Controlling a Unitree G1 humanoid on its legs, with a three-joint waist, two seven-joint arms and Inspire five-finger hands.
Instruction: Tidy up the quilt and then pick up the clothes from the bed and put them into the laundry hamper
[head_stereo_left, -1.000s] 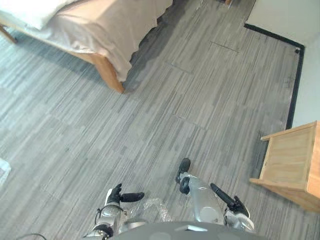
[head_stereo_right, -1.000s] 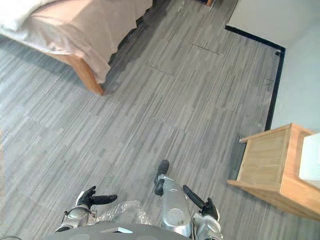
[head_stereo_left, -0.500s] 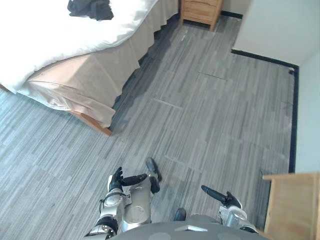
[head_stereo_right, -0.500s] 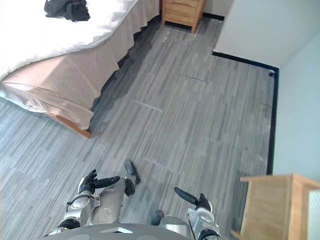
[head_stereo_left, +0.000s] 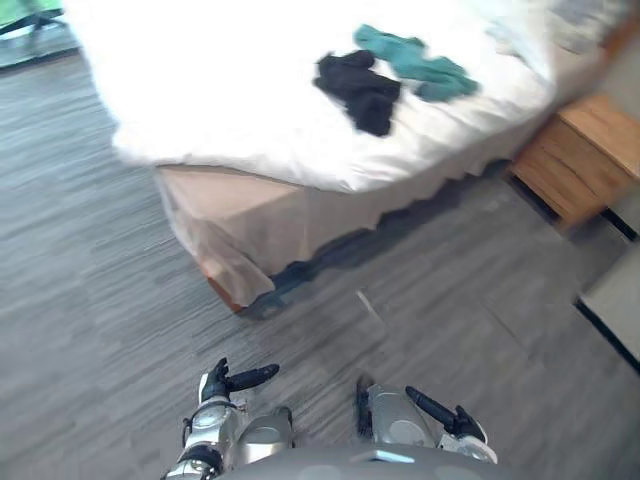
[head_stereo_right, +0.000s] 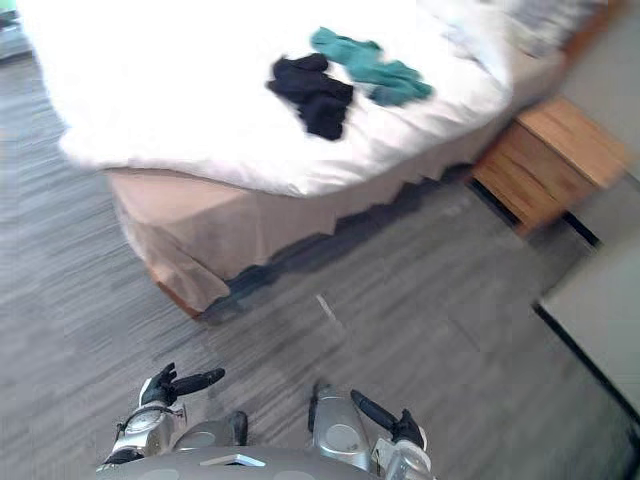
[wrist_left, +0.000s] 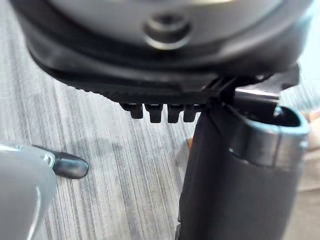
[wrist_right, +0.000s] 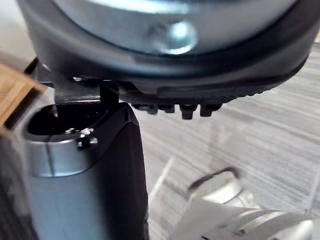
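Nearest, at about 7 o'clock in the head views, the left hand (head_stereo_left: 214, 386) hangs low over the grey wood-grain plank floor (head_stereo_left: 90, 300). Its fingers are loose and apart, its thumb juts sideways, and nothing is in its grasp. At about 5 o'clock the right hand (head_stereo_left: 458, 423) hangs the same way, fingers relaxed and spread, thumb pointing inward, holding nothing. Each wrist view shows that hand's fingertips over bare floor planks.

Beyond the hands a stretch of floor separates them from the low bed with a beige fabric skirt (head_stereo_left: 262, 222), which runs from 10 o'clock to 1 o'clock. One orange-brown wooden corner of its frame peeks out under the skirt, touching the floor.

The puffy white quilt (head_stereo_left: 230, 90) is spread over the bed, with its near edge drooping over the skirt in a rumpled line.

On the quilt at about 12 o'clock lies the crumpled black garment (head_stereo_left: 358, 86). Just beside it, toward 1 o'clock and a little farther back, lies the crumpled teal garment (head_stereo_left: 418, 62). Whether their edges touch is too blurred to tell.

At 2 o'clock, just past the bed's far corner, a small light-brown wooden nightstand (head_stereo_left: 585, 150) stands on the floor.
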